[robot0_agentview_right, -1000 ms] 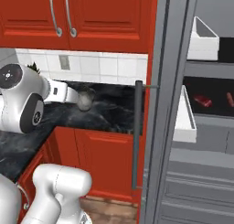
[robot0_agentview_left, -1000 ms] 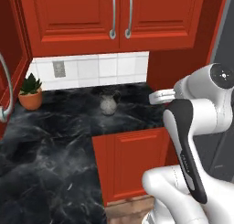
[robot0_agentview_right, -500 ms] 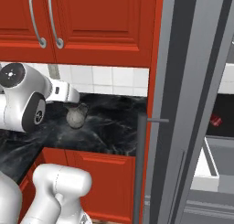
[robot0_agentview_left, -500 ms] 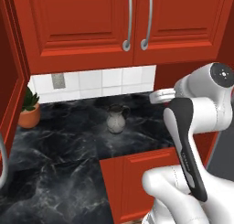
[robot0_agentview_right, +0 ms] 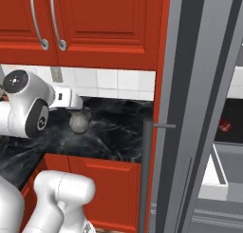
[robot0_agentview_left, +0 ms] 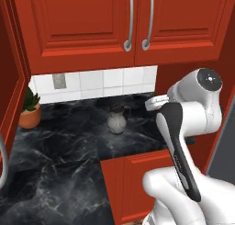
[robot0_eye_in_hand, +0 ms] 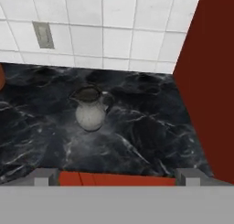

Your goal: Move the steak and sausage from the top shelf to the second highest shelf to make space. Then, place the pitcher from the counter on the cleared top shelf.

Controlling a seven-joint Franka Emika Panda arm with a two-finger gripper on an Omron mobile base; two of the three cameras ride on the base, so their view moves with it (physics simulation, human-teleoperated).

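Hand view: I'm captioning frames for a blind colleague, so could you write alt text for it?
A small grey-white pitcher stands upright on the black marble counter, handle to the right, ahead of the open gripper. White wall tiles with a grey outlet run behind it, and a red cabinet side closes the right.

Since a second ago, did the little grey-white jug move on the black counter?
No. The small grey-white mottled ceramic jug still stands on the glossy black marble counter, just in front of the white tiled wall. The whole picture shifted because the base drove.
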